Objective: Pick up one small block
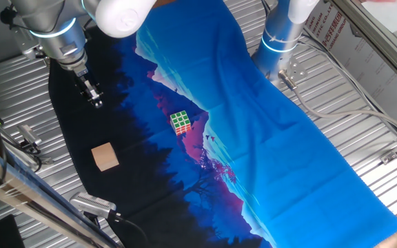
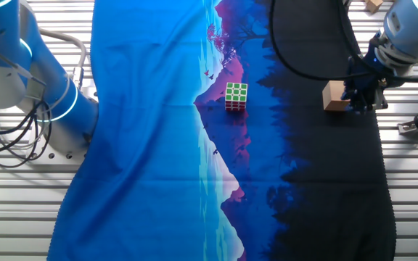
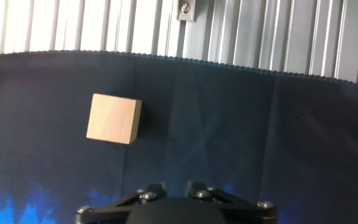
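The small block (image 1: 105, 156) is a plain light-tan wooden cube lying on the dark part of the cloth. It also shows in the other fixed view (image 2: 334, 96) and at the upper left of the hand view (image 3: 113, 118). My gripper (image 1: 96, 102) hangs above the dark cloth, well apart from the block and not touching it. It holds nothing, and its fingers look closed together. In the other fixed view the gripper (image 2: 361, 98) appears just right of the block. In the hand view only the finger bases (image 3: 154, 194) show at the bottom edge.
A green-and-white puzzle cube (image 1: 180, 122) stands on the blue and purple part of the cloth, also in the other fixed view (image 2: 236, 96). A second arm's base (image 1: 281, 41) stands behind the cloth. Metal clamps (image 1: 92, 203) and cables lie along the ribbed table.
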Tool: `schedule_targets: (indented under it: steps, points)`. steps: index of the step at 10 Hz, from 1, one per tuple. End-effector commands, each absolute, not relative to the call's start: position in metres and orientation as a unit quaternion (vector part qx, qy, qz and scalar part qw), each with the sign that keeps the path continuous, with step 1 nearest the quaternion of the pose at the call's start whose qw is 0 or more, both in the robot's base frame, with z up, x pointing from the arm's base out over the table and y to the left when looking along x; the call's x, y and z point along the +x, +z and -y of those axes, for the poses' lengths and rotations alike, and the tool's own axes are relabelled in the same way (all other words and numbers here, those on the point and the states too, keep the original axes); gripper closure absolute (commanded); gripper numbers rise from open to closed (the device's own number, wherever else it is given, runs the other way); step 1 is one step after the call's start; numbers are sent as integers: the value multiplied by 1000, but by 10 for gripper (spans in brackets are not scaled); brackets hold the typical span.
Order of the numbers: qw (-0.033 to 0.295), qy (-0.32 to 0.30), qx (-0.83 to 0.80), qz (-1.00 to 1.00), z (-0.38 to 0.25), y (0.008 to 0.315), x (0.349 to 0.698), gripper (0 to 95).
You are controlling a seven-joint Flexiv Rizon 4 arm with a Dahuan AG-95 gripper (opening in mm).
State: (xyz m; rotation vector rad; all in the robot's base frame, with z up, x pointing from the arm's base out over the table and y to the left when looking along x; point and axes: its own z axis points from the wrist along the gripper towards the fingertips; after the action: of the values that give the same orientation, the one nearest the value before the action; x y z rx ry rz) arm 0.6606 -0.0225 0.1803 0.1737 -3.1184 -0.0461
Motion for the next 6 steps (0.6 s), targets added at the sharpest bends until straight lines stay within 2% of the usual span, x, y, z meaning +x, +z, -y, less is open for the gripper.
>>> schedule_targets:
  steps: [1,4,5,6]
  points:
    - [5,-15,52,999,21,178,667,760]
    - [1,-13,48,999,17,174,676,760]
    - [1,-13,47,999,16,173,677,950]
    - [0,-14,45,999,15,172,680,950]
